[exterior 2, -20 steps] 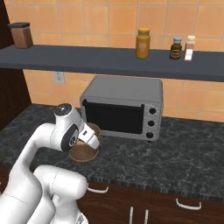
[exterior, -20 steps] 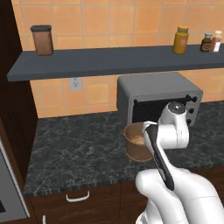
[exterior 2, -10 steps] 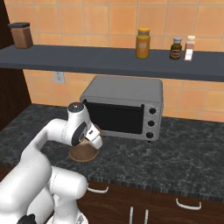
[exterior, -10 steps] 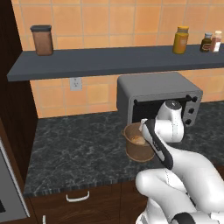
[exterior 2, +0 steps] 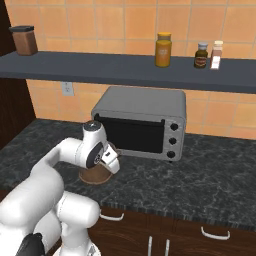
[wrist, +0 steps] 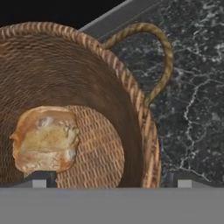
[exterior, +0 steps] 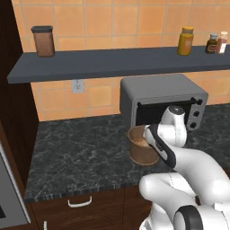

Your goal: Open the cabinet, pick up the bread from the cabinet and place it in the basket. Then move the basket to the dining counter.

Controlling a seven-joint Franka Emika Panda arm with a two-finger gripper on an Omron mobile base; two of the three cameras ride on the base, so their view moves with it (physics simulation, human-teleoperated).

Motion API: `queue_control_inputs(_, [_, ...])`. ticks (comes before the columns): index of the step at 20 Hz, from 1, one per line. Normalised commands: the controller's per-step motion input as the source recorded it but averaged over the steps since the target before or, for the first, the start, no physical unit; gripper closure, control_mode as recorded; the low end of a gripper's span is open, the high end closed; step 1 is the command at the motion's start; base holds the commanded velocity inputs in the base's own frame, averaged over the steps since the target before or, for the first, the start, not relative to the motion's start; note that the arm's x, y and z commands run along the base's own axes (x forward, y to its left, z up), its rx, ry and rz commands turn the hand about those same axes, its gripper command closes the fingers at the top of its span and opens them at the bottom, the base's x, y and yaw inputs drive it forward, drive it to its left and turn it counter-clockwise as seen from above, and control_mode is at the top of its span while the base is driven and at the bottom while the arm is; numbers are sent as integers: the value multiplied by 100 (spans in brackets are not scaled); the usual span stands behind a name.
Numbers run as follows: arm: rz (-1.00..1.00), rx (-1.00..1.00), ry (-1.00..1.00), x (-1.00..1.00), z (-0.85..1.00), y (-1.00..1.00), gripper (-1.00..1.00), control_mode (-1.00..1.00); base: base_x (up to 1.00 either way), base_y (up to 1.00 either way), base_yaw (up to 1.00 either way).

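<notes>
Golden bread (wrist: pixel 45 140) in woven basket (wrist: pixel 131 100), below spread jaws (untouched)

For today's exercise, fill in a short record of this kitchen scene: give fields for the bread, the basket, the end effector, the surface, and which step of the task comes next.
bread: golden-tan bun lying on the floor of the basket
basket: brown woven, with a loop handle; stands on the counter in front of the toaster oven
end effector: open, tips at the basket's rim, holding nothing
surface: black-grey marbled counter
shelf above: jars and bottles
next step: probably grasp the basket and carry it to the dining counter
</notes>
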Motion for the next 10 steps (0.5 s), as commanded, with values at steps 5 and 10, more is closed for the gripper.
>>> queue_control_inputs(5, [-1,0,0,-21,-79,17,100,-100,0,0,0])
queue_control_inputs(10, [-5,3,0,-16,-65,32,100,-100,0,0,0])
